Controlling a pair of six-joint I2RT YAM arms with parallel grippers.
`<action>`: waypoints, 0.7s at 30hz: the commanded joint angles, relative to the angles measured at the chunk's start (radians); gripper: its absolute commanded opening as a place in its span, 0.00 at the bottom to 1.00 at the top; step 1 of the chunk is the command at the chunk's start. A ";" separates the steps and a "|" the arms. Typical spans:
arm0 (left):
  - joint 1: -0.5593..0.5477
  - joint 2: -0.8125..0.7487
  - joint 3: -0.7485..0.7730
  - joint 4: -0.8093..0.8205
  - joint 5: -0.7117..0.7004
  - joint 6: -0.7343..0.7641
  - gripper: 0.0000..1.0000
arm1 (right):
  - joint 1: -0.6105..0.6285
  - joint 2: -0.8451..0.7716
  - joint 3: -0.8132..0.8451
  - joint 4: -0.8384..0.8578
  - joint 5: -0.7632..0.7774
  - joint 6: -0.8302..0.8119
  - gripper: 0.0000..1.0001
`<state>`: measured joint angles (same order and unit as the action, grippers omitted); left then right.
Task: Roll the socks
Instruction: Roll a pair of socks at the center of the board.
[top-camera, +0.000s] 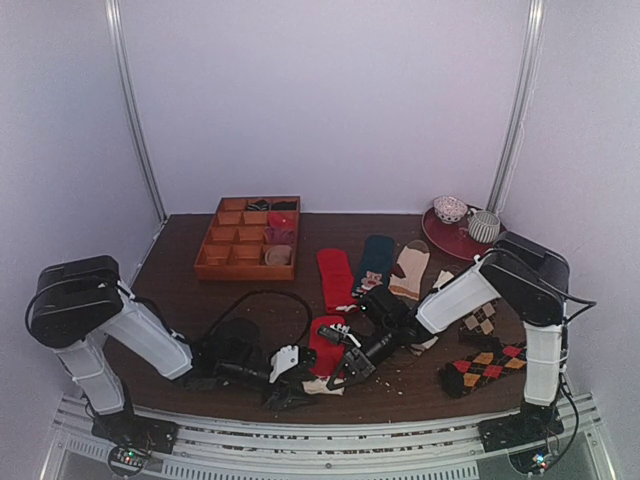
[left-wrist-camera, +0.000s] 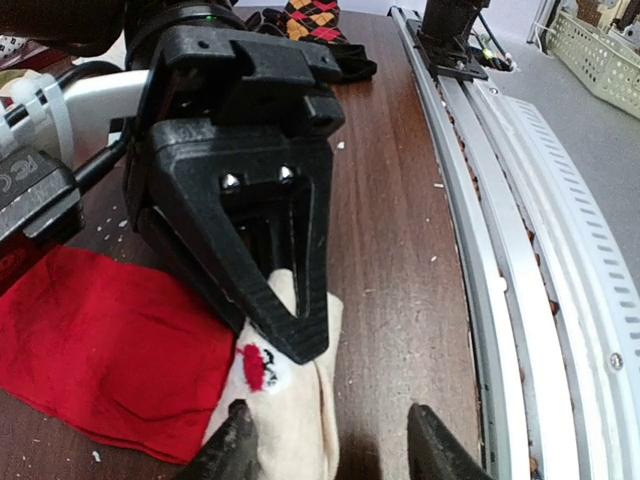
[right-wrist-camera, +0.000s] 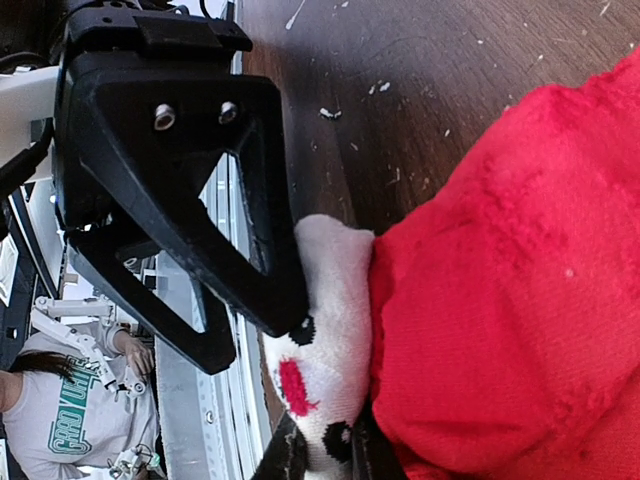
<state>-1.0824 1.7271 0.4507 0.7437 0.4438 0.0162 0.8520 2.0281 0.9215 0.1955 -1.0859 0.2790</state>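
Teal block lettering runs across the chest of a person's pale grey T-shirt (right-wrist-camera: 75, 435), at the lower left of the right wrist view; it seems to begin "GRO"; the rest is too blurred to read; no other writing is legible.

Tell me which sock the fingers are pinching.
The red sock with the cream toe, nearest the front: the right fingers pinch its cream end. The plain red, teal and beige socks lie untouched farther back, the argyle ones off to the right.

The red sock (left-wrist-camera: 100, 340) is soft matt knit, the bench (left-wrist-camera: 390, 200) dark grained wood, the right end effector (left-wrist-camera: 265, 325) matt black plastic.
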 joint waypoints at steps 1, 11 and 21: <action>-0.007 0.039 -0.007 0.071 0.027 -0.035 0.43 | -0.006 0.090 -0.077 -0.154 0.145 0.022 0.10; -0.010 0.076 -0.040 0.078 -0.067 -0.061 0.51 | -0.008 0.095 -0.085 -0.122 0.135 0.052 0.10; -0.011 0.044 -0.046 0.077 -0.132 -0.030 0.48 | -0.008 0.101 -0.078 -0.122 0.135 0.058 0.10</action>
<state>-1.0935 1.7424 0.3889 0.8513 0.3389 -0.0269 0.8501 2.0293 0.9054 0.2214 -1.0901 0.3275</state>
